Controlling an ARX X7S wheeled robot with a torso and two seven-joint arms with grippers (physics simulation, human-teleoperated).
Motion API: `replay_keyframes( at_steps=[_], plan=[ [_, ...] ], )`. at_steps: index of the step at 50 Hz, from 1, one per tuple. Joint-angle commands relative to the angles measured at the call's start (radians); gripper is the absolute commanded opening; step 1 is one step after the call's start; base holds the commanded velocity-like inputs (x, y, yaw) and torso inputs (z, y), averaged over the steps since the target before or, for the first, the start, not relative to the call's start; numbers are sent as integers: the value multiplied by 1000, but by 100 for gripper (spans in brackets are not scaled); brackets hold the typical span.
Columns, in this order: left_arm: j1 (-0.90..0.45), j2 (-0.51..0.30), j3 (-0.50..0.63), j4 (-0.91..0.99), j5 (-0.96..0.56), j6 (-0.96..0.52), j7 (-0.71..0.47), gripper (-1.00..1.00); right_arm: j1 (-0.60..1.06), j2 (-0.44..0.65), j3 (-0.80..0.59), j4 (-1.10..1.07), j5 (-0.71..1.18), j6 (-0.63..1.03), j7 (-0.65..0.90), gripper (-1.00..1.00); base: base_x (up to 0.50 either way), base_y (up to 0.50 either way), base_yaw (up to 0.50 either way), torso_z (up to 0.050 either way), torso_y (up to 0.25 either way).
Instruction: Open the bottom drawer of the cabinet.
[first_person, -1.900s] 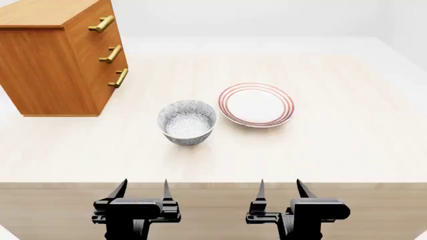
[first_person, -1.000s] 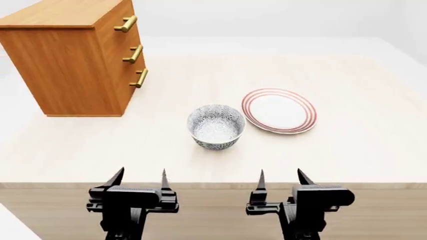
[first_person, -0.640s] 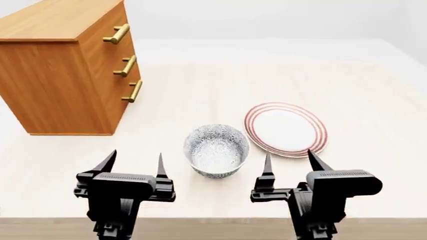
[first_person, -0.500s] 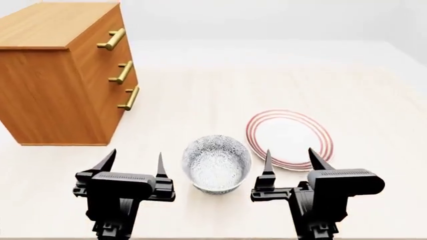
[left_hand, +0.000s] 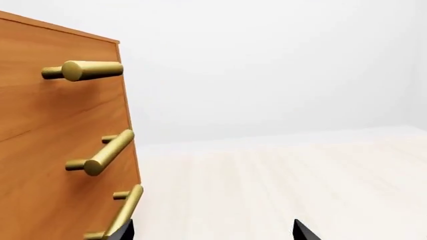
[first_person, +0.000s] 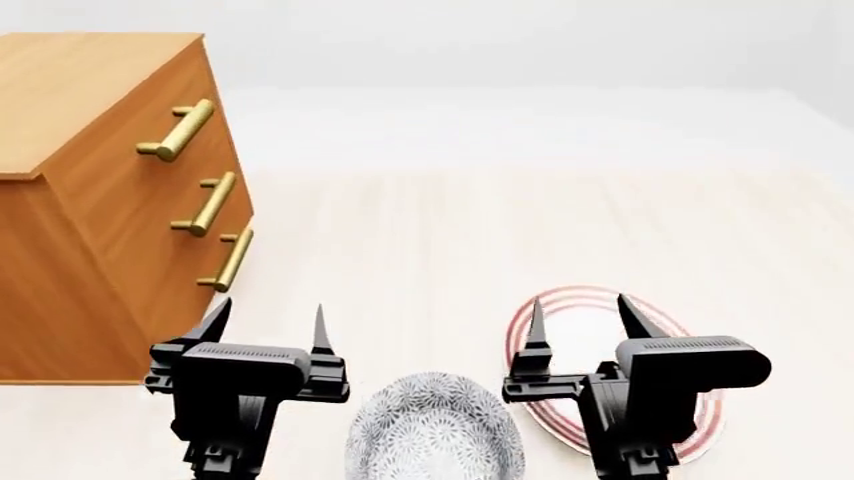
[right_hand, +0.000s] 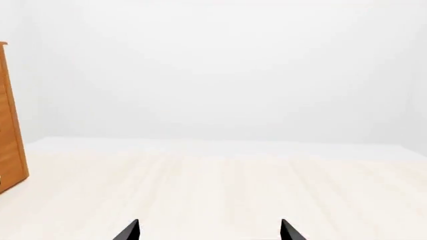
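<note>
The orange-brown cabinet (first_person: 94, 200) stands at the left on the table, its three drawer fronts facing right. The bottom drawer (first_person: 200, 305) is shut; its gold bar handle (first_person: 232, 260) lies just above my left gripper's fingertips in the head view. My left gripper (first_person: 264, 320) is open and empty, close to that handle. In the left wrist view the cabinet (left_hand: 53, 140) fills the left side and the bottom handle (left_hand: 123, 212) sits beside one fingertip of the left gripper (left_hand: 212, 232). My right gripper (first_person: 579, 316) is open and empty; in its wrist view (right_hand: 209, 230) only its tips show.
A patterned grey bowl (first_person: 434, 440) sits on the pale wooden table (first_person: 534, 230) between my two arms. A white plate with red rings (first_person: 587, 330) lies under my right gripper. The cabinet's edge (right_hand: 10, 130) shows in the right wrist view.
The view has moved forward and left toward the cabinet. The bowl and plate have slid down the head view, and my left gripper now stands next to the bottom handle.
</note>
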Motion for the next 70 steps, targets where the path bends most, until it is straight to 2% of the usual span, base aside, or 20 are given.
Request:
replay_keyframes(
  at_steps=[1,17,21,25,27,30,31,35,36,50,70],
  plan=[
    [-1,-6,4,-2,-8,1,-8,100,2,7,-3,6,6,-4,9,100,500,0,0,0,0],
    [3,-15,12,-7,-16,9,-17,100,-1,11,-8,21,25,-25,11,100,496,0,0,0,0],
    [1,-14,10,-8,-23,2,-21,100,-1,14,-16,30,16,-33,16,100,0,0,0,0,0],
    [-24,-12,-9,5,-62,-72,-25,100,0,17,-19,27,16,-32,19,100,0,0,0,0,0],
    [-44,-41,18,19,-72,-135,8,100,-1,19,-21,25,17,-31,19,100,0,0,0,0,0],
    [-119,-71,75,28,42,-254,-58,100,1,20,-21,26,18,-31,23,100,0,0,0,0,0],
    [-168,-101,131,16,122,-313,-80,100,1,21,-23,25,16,-31,24,100,0,0,0,0,0],
    [-263,-130,177,-11,152,-431,-45,100,0,23,-25,23,18,-33,26,100,0,0,0,0,0],
    [-301,-154,224,-39,195,-450,-46,100,0,24,-26,23,18,-34,26,100,0,0,0,0,0],
    [-404,-174,374,-311,337,-449,-111,100,9,25,-33,34,25,-37,36,100,0,0,0,0,0],
    [-473,-161,413,-437,345,-445,-97,100,19,31,-48,29,33,-33,50,100,0,0,0,0,0]
  ],
)
